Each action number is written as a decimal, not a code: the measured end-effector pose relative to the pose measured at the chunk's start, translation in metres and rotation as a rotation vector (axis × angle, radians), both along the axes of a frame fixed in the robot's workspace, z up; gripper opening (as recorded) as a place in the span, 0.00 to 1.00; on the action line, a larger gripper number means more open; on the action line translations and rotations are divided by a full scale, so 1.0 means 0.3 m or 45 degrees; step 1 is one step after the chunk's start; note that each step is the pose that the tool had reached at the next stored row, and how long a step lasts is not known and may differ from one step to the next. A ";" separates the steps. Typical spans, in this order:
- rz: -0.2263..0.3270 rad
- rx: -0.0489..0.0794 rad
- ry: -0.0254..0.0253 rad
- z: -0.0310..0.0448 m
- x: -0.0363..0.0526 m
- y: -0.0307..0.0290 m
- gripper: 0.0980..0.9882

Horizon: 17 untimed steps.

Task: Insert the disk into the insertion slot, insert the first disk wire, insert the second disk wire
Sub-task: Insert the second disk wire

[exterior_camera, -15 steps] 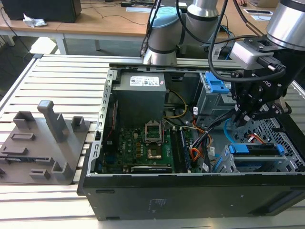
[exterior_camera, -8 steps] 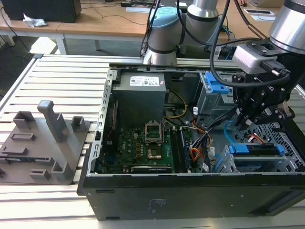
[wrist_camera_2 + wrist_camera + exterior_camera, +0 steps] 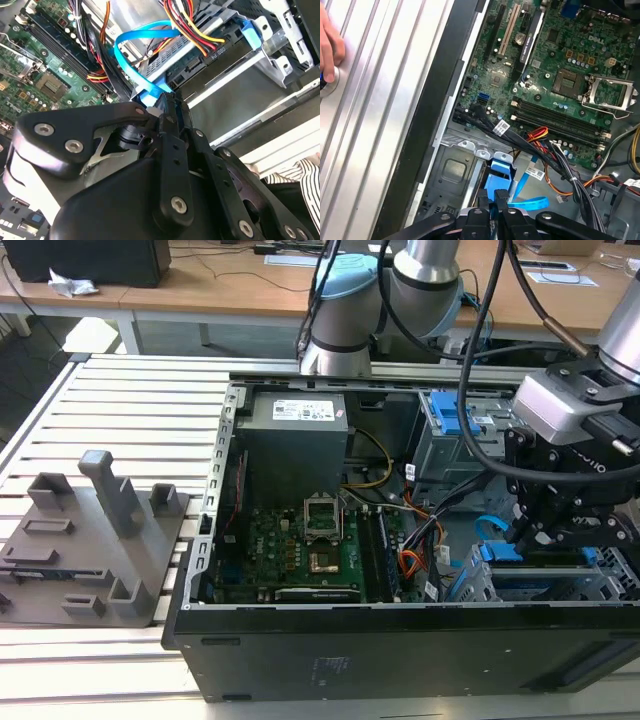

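Gripper (image 3: 496, 202) is clamped tight on the blue wire plug (image 3: 498, 182), pinched right between its fingertips; just beyond the tips sits the disk (image 3: 200, 62), already lying inside the insertion slot (image 3: 280, 45); farther off, well clear of the fingers, lies the green motherboard (image 3: 555, 65).

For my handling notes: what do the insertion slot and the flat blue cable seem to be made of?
The insertion slot looks like light grey sheet metal with a dull finish: thin folded walls with punched holes. The flat blue cable looks like flexible, glossy plastic: it curves in a smooth loop. Its core is hidden.
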<state>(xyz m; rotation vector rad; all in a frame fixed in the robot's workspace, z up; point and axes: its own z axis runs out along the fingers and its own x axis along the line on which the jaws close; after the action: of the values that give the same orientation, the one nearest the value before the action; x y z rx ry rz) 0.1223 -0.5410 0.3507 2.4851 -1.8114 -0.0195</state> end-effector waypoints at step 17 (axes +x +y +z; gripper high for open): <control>-0.240 0.000 0.0000 -0.001 0.000 0.000 0.07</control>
<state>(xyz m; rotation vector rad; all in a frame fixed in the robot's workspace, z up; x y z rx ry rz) 0.1223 -0.5410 0.3505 2.3048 -2.0380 -0.0291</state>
